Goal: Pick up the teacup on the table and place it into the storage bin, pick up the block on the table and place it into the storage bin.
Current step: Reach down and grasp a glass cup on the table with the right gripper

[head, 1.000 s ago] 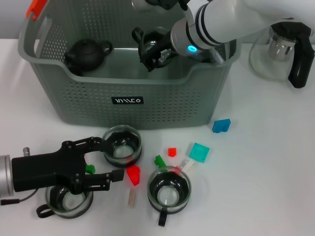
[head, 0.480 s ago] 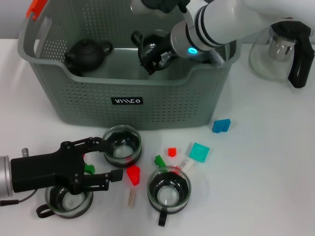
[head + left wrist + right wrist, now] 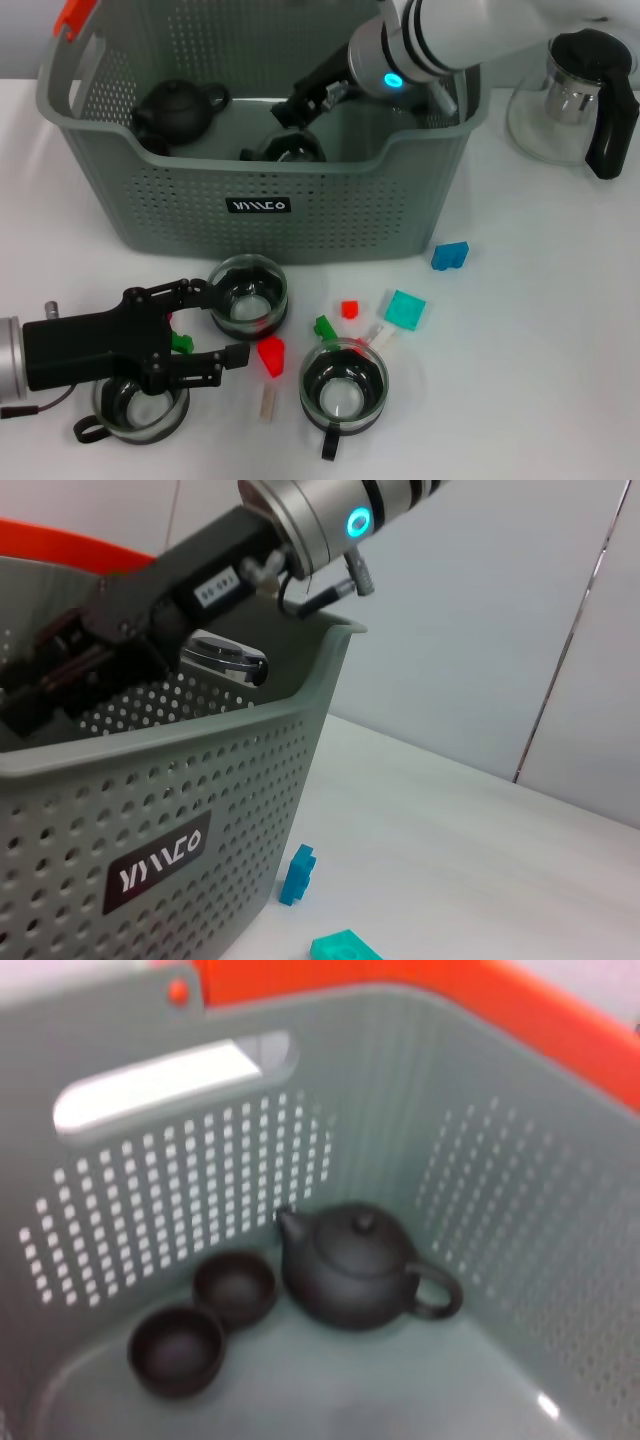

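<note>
Teacup (image 3: 292, 148) sits upright in storage bin (image 3: 180, 215) under right gripper (image 3: 300, 103).

Right arm reaching in from the upper right of the head view, white forearm with black bands and a lit cyan ring at the wrist, angled down and toward the robot's left. Right gripper (image 3: 300, 106) black, held above the floor of the storage bin (image 3: 300, 240), fingers parted and holding nothing. Seen too from the left wrist view (image 3: 90, 660), a long black finger extending from the silver wrist (glowing ring plain there as well).

Left arm low at the near left, lying almost level above the table. Left gripper (image 3: 228, 325) black, fingers spread wide and pointing to the robot's right, nothing between them.
</note>
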{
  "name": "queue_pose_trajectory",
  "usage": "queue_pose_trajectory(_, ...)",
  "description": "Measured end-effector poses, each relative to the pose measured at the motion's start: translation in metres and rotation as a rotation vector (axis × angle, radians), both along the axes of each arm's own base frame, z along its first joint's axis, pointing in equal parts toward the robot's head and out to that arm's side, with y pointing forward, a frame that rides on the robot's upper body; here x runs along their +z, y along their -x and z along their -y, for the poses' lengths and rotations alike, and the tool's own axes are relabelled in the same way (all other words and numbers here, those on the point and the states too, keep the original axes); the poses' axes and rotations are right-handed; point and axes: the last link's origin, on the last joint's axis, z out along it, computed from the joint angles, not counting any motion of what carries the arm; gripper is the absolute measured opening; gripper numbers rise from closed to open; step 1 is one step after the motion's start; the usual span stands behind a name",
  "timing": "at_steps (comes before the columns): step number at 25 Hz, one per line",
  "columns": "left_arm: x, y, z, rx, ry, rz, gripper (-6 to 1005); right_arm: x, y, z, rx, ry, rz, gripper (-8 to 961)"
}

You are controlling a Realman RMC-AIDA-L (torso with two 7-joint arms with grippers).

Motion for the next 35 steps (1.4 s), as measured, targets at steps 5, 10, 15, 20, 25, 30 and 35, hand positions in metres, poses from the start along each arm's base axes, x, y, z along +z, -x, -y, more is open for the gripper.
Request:
queue_pose_trajectory(5, 0.0, 0.0, -0.001, 0.002, -0.002, 0.001, 859, 0.017, 0.016, 0.0, 0.019, 0.027, -0.064, 433)
queue_pose_trajectory(10, 0.001, 0.0, -0.001, 0.002, -0.004, 0.001, 859, 0.071, 0.027, 0.004, 0.043, 0.021, -0.238, 473)
queue_pose_trajectory(15, 0.002, 0.0, -0.002, 0.002, -0.009, 0.003, 859, 0.131, 0.014, 0.023, 0.071, 0.048, -0.414, 465)
queue_pose_trajectory(20, 0.003, 0.001, -0.002, 0.003, -0.014, -0.001, 859, 0.17, -0.022, 0.063, 0.193, 0.177, -0.521, 459)
queue_pose_trajectory(25, 0.009, 0.007, 0.001, 0.022, -0.025, -0.011, 859, 0.186, -0.069, 0.113, 0.361, 0.31, -0.467, 455)
queue_pose_trajectory(30, 0.024, 0.013, 0.019, 0.003, -0.015, -0.004, 859, 0.173, -0.09, 0.138, 0.323, 0.429, -0.311, 450)
queue_pose_trajectory(35, 0.035, 0.018, 0.028, 0.004, -0.032, -0.009, 859, 0.131, -0.082, 0.139, 0.274, 0.563, -0.069, 445)
